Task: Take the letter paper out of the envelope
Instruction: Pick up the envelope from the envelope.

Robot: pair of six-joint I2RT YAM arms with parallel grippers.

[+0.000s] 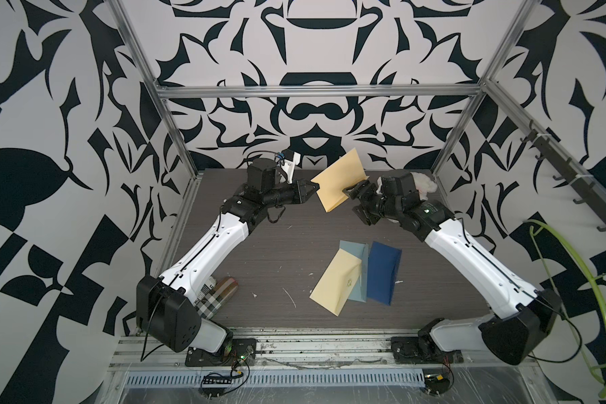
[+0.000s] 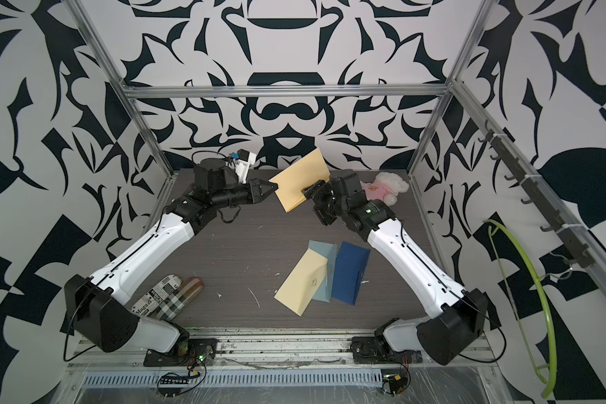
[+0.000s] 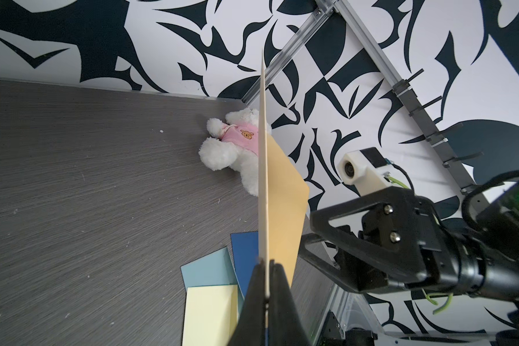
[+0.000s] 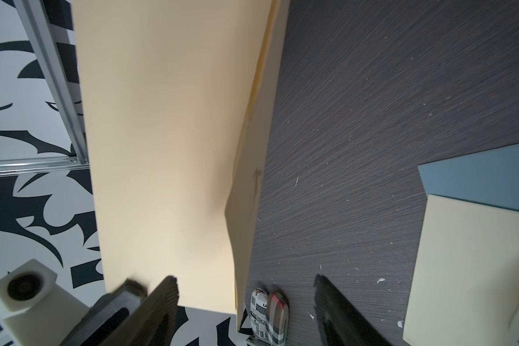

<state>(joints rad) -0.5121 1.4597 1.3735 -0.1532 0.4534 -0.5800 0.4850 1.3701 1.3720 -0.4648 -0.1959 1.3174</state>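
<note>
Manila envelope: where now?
In both top views, manila envelope aloft over table's far middle, clamped by left end effector; right end effector open around its edge.

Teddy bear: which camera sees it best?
The left wrist view: the teddy bear is close and nearly whole. Both top views show it small, partly behind the right arm; the right wrist view misses it.
</note>
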